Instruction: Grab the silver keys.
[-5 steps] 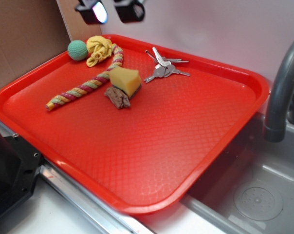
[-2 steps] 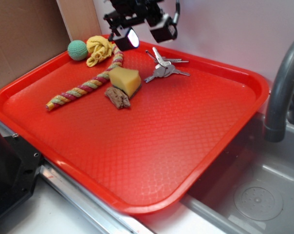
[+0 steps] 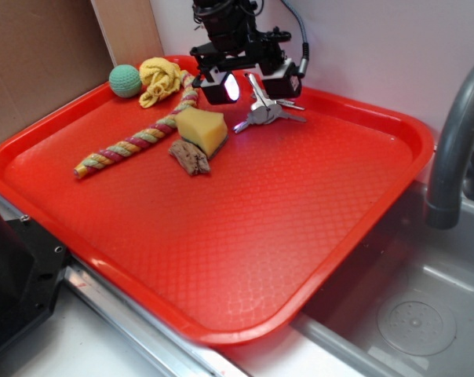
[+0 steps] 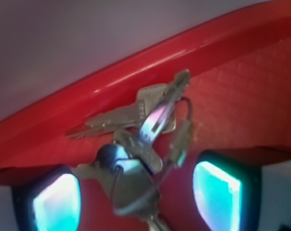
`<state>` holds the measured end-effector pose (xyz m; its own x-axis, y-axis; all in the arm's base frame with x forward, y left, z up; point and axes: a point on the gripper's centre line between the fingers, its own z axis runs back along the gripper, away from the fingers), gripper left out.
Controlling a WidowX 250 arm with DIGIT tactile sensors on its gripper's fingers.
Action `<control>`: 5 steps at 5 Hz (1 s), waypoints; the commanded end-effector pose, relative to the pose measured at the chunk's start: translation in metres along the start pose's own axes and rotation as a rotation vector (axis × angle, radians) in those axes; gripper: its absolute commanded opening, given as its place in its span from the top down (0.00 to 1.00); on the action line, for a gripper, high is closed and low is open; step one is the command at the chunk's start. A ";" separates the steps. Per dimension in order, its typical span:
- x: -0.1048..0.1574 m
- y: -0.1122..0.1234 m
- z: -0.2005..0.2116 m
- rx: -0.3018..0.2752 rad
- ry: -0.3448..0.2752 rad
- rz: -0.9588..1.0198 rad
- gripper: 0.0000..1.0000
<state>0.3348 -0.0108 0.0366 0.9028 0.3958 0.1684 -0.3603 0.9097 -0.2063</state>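
A red tray [image 3: 355,204] holds the silver keys [image 3: 267,110] near its back rim, fanned out flat. The gripper [image 3: 250,85] has dropped from high above the tray a second ago to just over the keys, its two fingers spread wide, one on either side of the bunch, holding nothing. A yellow sponge [image 3: 201,129], a braided rope [image 3: 135,143] and a green ball [image 3: 125,80] lie where they were

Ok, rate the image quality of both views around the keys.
Exterior view: sharp and evenly lit, silver keys clear between the open gripper fingers. Wrist view: keys soft and blurred, fingertip pads glow overexposed cyan-white, glare on the red tray rim.
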 end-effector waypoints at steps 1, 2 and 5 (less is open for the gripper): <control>0.019 -0.009 -0.001 0.019 -0.007 -0.022 1.00; 0.016 -0.011 0.003 0.048 -0.009 -0.056 1.00; -0.040 -0.013 0.133 0.155 0.046 -0.395 1.00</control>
<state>0.2625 -0.0228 0.1397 0.9958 0.0258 0.0883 -0.0279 0.9994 0.0228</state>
